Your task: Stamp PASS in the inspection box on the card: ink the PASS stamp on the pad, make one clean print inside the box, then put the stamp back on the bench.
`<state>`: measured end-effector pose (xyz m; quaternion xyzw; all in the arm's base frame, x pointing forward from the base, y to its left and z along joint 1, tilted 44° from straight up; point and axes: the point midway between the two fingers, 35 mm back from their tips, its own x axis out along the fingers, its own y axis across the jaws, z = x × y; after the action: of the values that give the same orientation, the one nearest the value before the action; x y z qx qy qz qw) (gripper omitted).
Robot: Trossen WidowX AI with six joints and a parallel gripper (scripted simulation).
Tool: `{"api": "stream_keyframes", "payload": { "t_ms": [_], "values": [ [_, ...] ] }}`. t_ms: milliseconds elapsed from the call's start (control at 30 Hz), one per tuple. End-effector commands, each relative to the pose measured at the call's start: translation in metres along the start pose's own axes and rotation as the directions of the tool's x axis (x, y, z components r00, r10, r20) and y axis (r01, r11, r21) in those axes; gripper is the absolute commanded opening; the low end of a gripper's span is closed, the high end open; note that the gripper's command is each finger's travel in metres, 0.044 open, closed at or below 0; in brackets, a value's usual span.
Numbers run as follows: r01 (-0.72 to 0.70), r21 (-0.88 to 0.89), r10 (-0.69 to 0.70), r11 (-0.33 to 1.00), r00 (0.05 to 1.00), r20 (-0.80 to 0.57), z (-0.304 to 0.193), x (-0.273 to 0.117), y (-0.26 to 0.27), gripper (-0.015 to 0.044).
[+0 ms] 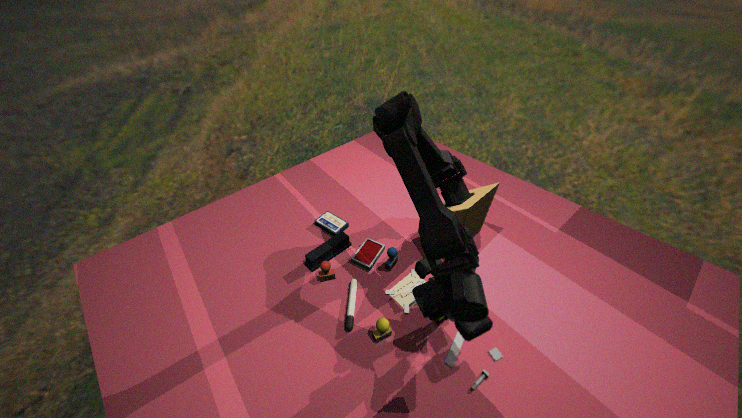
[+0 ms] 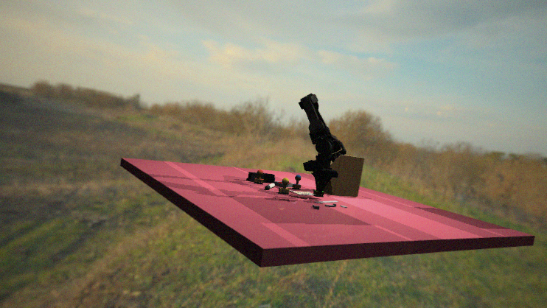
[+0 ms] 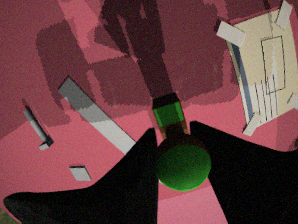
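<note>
My gripper (image 2: 319, 192) (image 3: 172, 129) is shut on a green-knobbed stamp (image 3: 183, 167). It holds the stamp low beside the card; whether the stamp touches the bench I cannot tell. The cream card (image 1: 403, 292) (image 3: 251, 55) is taped down at its corners, right of the gripper in the wrist view. A box outline (image 3: 264, 67) shows on it; I see no clear print inside. The arm hides part of the card in the top view. The red ink pad (image 1: 368, 253) lies open beyond the card. The stamp's printing face and wording are hidden.
Blue (image 1: 392, 252), red (image 1: 325, 266) and yellow (image 1: 382, 326) stamps stand around the card. A marker (image 1: 351, 300), black block (image 1: 327, 251) and labelled case (image 1: 331, 222) lie left. A metal strip (image 1: 454, 349) (image 3: 95, 116) and bolt (image 1: 479, 380) lie near the arm. A tan panel (image 2: 346, 175) stands behind.
</note>
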<state>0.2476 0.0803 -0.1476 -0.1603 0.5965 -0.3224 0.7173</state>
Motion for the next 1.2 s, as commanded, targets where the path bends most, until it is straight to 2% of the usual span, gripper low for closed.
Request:
{"api": "stream_keyframes", "payload": {
  "t_ms": [0,100,433,567,800,1167],
  "values": [
    [0.007,-0.005,-0.007,1.000,1.000,0.000,-0.001,0.007,-0.002,0.0000],
    [0.007,-0.005,-0.007,1.000,1.000,0.000,-0.001,0.008,-0.003,0.0000],
    [0.002,0.000,-0.002,1.000,1.000,-0.002,-0.001,0.005,-0.001,0.0258],
    [0.001,-0.001,-0.001,1.000,1.000,-0.002,0.001,-0.005,0.001,0.0258],
    [0.002,-0.006,-0.002,1.000,1.000,-0.003,0.000,-0.110,0.003,0.0258],
    [0.002,-0.006,-0.002,1.000,1.000,-0.003,0.000,-0.113,0.002,0.0258]
  ]
}}
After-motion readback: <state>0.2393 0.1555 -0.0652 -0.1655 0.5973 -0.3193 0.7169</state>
